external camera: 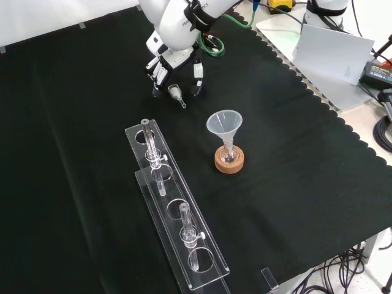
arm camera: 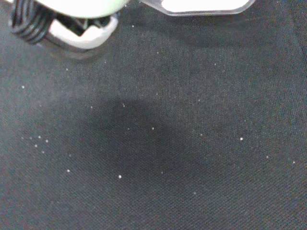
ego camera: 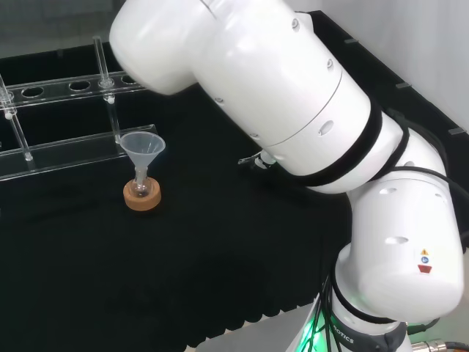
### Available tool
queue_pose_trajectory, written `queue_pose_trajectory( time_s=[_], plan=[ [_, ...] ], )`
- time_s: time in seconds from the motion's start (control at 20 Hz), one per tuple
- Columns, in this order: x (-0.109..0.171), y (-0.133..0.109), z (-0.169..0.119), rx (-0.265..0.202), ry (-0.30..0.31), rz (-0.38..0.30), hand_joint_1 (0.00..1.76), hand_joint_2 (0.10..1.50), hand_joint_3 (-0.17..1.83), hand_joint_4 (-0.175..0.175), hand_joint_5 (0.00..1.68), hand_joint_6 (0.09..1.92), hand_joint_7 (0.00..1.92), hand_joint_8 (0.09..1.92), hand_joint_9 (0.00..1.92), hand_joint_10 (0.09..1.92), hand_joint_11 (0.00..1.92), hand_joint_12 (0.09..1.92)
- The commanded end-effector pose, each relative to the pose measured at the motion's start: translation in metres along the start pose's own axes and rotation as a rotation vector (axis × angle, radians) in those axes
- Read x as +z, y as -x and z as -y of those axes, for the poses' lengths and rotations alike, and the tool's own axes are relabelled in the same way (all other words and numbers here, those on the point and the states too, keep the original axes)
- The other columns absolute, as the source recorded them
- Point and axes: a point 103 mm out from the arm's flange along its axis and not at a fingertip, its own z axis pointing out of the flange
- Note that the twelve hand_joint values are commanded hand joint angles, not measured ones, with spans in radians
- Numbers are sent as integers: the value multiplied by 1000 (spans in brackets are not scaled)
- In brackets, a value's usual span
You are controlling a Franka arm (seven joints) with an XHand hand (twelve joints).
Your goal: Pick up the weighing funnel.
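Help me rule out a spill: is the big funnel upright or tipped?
Upright: the funnel stands mouth up, stem in the small flask on the cork ring.

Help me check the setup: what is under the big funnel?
Under the funnel stands a small flask that takes its stem, seated on a cork ring on the black cloth. The ring hides the flask's bottom, and its contents cannot be told.

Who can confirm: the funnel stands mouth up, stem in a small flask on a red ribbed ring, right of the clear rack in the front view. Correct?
One thing is wrong: the ring is cork, not red ribbed. The front view shows the funnel mouth up, stem in the small flask on a cork ring, right of the clear rack.
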Motion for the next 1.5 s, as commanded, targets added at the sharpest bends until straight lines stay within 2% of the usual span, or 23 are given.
queue_pose_trajectory(
  time_s=[0.05,0.2,0.55,0.8,1.5],
  plan=[
    [7,7,-1,10,41,41,953,529,434,36,498,87,710,435,521,601,0,1469],
    [10,8,-4,-3,61,71,976,518,457,34,512,87,727,414,535,582,0,1476],
    [7,15,-14,-5,71,72,1005,501,515,31,532,87,760,397,561,567,0,1487],
    [2,15,-24,-37,83,85,1014,483,568,30,546,87,799,380,598,545,0,1498],
    [-1,20,-31,-25,74,58,1037,465,634,59,660,87,947,368,664,494,0,1515]
  ],
)
